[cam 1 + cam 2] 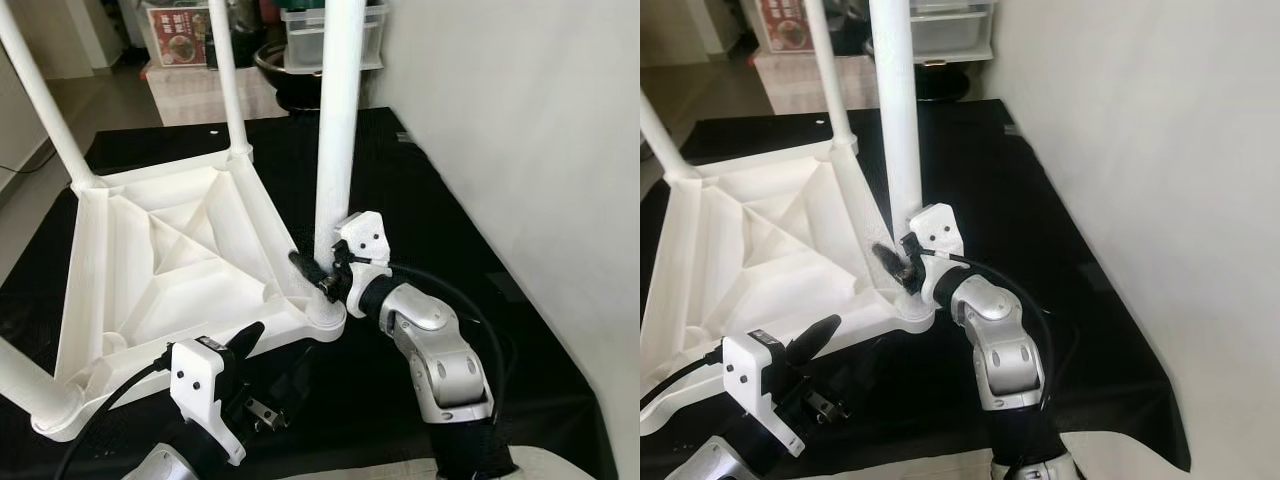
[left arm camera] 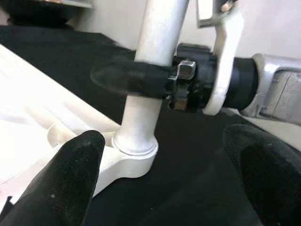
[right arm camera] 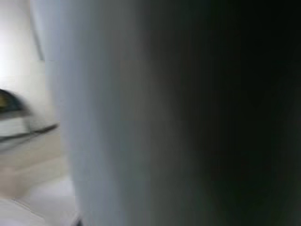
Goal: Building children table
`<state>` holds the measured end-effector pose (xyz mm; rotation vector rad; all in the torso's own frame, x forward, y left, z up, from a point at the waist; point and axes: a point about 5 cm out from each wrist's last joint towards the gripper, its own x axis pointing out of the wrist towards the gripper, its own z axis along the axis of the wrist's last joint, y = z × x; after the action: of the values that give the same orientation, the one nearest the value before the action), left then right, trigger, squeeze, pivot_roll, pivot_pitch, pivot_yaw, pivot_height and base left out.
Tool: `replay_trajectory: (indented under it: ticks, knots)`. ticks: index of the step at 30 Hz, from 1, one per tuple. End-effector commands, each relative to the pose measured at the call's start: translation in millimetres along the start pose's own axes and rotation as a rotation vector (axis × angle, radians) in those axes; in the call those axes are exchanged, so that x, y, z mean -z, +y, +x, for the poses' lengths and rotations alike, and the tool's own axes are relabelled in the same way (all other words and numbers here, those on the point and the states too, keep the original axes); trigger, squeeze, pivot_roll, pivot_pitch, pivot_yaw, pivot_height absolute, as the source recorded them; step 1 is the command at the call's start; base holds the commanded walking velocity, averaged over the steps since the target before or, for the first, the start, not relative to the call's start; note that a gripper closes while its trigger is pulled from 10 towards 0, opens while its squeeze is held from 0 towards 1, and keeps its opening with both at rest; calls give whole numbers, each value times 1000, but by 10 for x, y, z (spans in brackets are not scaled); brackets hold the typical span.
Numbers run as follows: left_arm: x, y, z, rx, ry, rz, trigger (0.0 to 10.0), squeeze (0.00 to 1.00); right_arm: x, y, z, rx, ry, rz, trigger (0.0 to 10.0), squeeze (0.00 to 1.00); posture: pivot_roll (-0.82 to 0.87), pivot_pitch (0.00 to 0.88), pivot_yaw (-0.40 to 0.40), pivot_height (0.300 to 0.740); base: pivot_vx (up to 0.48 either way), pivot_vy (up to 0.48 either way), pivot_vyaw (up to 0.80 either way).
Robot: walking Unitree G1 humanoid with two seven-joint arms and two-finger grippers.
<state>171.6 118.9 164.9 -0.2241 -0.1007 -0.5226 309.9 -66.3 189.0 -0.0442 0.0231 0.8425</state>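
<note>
A white children's table [image 1: 170,260] lies upside down on a black mat [image 1: 450,230], with its legs pointing up. My right gripper [image 1: 318,264] is shut on the near right leg [image 1: 335,150], just above the corner socket where the leg meets the table. One black finger [image 2: 127,77] lies across the front of that leg. Very close in the right wrist view, the leg [image 3: 94,113] is a white blur. My left gripper [image 1: 255,370] hovers open at the table's front edge. Its fingertips [image 2: 70,179] are spread wide and point at the socket [image 2: 134,150].
Three other legs stand up at the back left [image 1: 45,100], back middle [image 1: 228,80] and front left [image 1: 20,375]. A white wall [image 1: 520,120] borders the mat on the right. Behind the mat are a clear storage bin [image 1: 330,35], a black bowl [image 1: 285,70] and a printed box [image 1: 180,35].
</note>
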Motion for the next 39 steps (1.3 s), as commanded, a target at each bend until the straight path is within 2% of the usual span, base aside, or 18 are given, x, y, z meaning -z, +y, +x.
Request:
replay_trajectory:
  ticks: [1, 2, 4, 5, 6, 7, 8, 9, 11, 21, 22, 23, 24, 25, 30, 34, 38, 39]
  knots:
    - [31, -5, -3, 2, 15, 5, 10000, 0, -198, 69, 49, -204, -81, 20, 10000, 1000, 41, 120, -13, 740, 0, 0, 0]
    - [31, -5, -3, 2, 15, 5, 10000, 0, -198, 69, 49, -204, -81, 20, 10000, 1000, 41, 120, -13, 740, 0, 0, 0]
    - [34, -18, -1, 6, 14, 2, 10000, 0, -300, 76, -12, -378, -101, -22, 10000, 1000, 47, 122, -18, 740, 0, 0, 0]
    - [34, -18, -1, 6, 14, 2, 10000, 0, -300, 76, -12, -378, -101, -22, 10000, 1000, 47, 122, -18, 740, 0, 0, 0]
    - [34, -23, 0, 7, 13, 1, 10000, 0, -330, 78, -39, -464, -102, -53, 10000, 1000, 47, 122, -18, 740, 0, 0, 0]
    - [32, -28, 0, 7, 11, 0, 10000, 0, -342, 53, -62, -558, -96, -77, 10000, 655, 47, 124, -18, 740, 0, 0, 0]
    - [31, -33, 1, 6, 10, -1, 10000, 0, -343, 16, -82, -632, -84, -96, 10000, 0, 44, 126, -20, 740, 0, 0, 0]
    - [31, -33, 1, 6, 10, -1, 10000, 0, -343, 16, -82, -632, -84, -96, 10000, 0, 44, 126, -20, 740, 0, 0, 0]
    - [28, -40, 0, 3, 7, -4, 10000, 0, -351, -116, -86, -769, -35, -123, 10000, 0, 41, 128, -18, 740, 0, 0, 0]
    - [26, -49, 0, 7, 8, -7, 10000, 0, -419, -239, 31, -871, -5, -93, 10000, 0, 50, 135, -14, 740, 0, 0, 0]
    - [27, -52, 0, 7, 8, -7, 10000, 0, -431, -238, 49, -901, -4, -85, 4863, 0, 50, 135, -14, 740, 0, 0, 0]
    - [27, -52, 0, 7, 8, -7, 10000, 0, -431, -238, 49, -901, -4, -85, 4863, 0, 50, 135, -14, 740, 0, 0, 0]
    - [28, -54, 0, 7, 8, -7, 10000, 0, -438, -237, 59, -923, -2, -77, 549, 0, 50, 135, -14, 740, 0, 0, 0]
    - [29, -55, 0, 6, 8, -7, 10000, 0, -439, -239, 65, -948, 1, -74, 0, 0, 50, 135, -14, 740, 0, 0, 0]
    - [27, -61, 4, 4, 6, -9, 10000, 0, -430, -279, 86, -972, 3, -63, 0, 0, 48, 140, -18, 740, 0, 0, 0]
    - [25, -66, 9, 3, 4, -10, 10000, 0, -403, -349, 80, -924, -13, -60, 0, 0, 44, 144, -17, 740, 0, 0, 0]
    - [19, -64, 10, 3, 2, -13, 10000, 0, -375, -390, 38, -782, -56, -71, 0, 0, 34, 153, -20, 740, 0, 0, 0]
    - [16, -61, 11, 3, 1, -14, 10000, 0, -348, -398, 11, -704, -68, -66, 0, 0, 31, 155, -22, 740, 0, 0, 0]
